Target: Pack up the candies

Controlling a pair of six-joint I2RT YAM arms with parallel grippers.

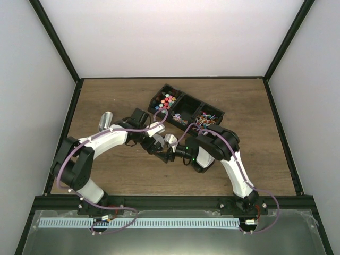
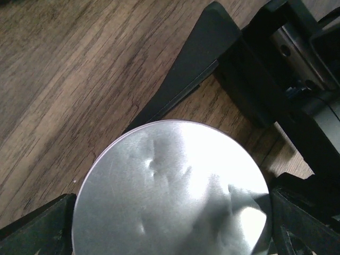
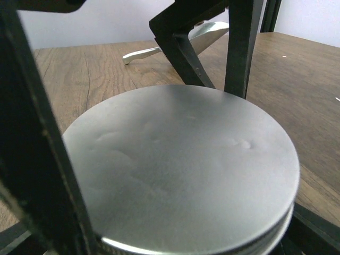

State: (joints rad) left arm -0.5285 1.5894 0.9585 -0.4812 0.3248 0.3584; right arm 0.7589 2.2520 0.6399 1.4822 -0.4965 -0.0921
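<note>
Black three-compartment tray (image 1: 186,109) holds candies (image 1: 167,100); one metal lid (image 3: 180,164).

The tray (image 1: 157,95) is lying slantwise at the far middle of the table (image 1: 138,178), with the candies (image 1: 166,100) sitting in its three compartments, and a scoop (image 1: 106,120) is resting well to its left. Nearer than the tray, the lid (image 1: 170,140) is sitting between the left gripper (image 2: 172,226) on its left and the right gripper (image 3: 170,207) on its right, the left one's fingers (image 2: 48,228) touching its rim on both sides
</note>
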